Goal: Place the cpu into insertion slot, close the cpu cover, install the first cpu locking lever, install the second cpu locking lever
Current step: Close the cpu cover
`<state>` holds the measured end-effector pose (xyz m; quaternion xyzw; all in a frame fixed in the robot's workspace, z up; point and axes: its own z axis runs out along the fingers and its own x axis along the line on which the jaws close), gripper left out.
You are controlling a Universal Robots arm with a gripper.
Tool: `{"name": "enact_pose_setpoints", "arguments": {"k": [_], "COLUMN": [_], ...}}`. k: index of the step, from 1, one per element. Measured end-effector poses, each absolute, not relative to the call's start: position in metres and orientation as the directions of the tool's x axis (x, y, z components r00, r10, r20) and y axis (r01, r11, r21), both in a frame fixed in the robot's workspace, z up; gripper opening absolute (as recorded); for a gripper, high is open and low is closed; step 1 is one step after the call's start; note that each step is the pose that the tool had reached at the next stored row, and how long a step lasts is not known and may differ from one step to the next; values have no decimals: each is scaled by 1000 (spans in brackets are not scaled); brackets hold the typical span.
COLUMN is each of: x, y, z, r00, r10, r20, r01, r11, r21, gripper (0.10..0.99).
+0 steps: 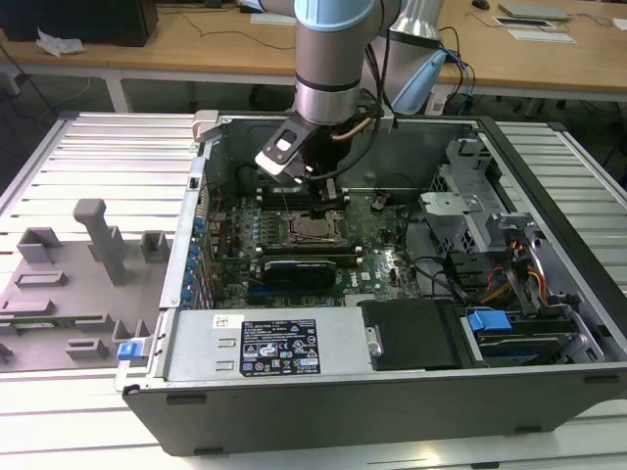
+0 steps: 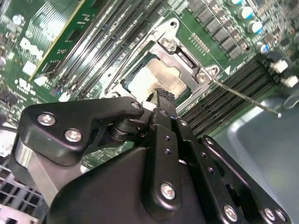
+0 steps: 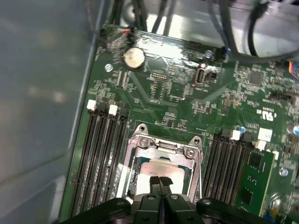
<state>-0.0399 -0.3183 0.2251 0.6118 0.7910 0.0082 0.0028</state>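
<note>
The cpu point(image 3: 159, 167) is down in the insertion slot point(image 1: 315, 227), right in the middle of the exterior view, its dull metal top pale against the dark socket. The cpu cover point(image 3: 163, 145) lies flat around it, and I see the chip through the cover's window.

My jaws are pressed together with nothing between them. My fingertips point(image 3: 154, 181) sit right over the chip's top, touching it or a hair above. I cannot tell which.

In the second wrist view a thin locking lever point(image 2: 243, 95) sticks out from a corner of the silver frame. It runs free across the black memory slots point(image 2: 219, 100), its tip past the edge of the board.

Those long slots flank the socket on both sides on the green motherboard point(image 3: 187, 93), and a round coin battery point(image 3: 134, 58) shines farther off on the board.

My arm point(image 1: 333, 59) comes down from the top centre of the exterior view into the open computer case point(image 1: 392, 401). A labelled power supply box point(image 1: 279, 348) fills the case's lower middle, with a blue clip point(image 1: 490, 321) at the lower right.

The case lies on a slatted metal table point(image 1: 98, 157), and a grey fixture tray point(image 1: 59, 294) sits at the exterior view's left.
</note>
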Motion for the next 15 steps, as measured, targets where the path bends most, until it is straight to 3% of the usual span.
{"name": "enact_pose_setpoints", "arguments": {"k": [15], "x": [-40], "y": [-318], "z": [225], "r00": [-591], "r10": [807], "r20": [-17], "r01": [807], "r11": [591], "r21": [7], "gripper": [106]}}
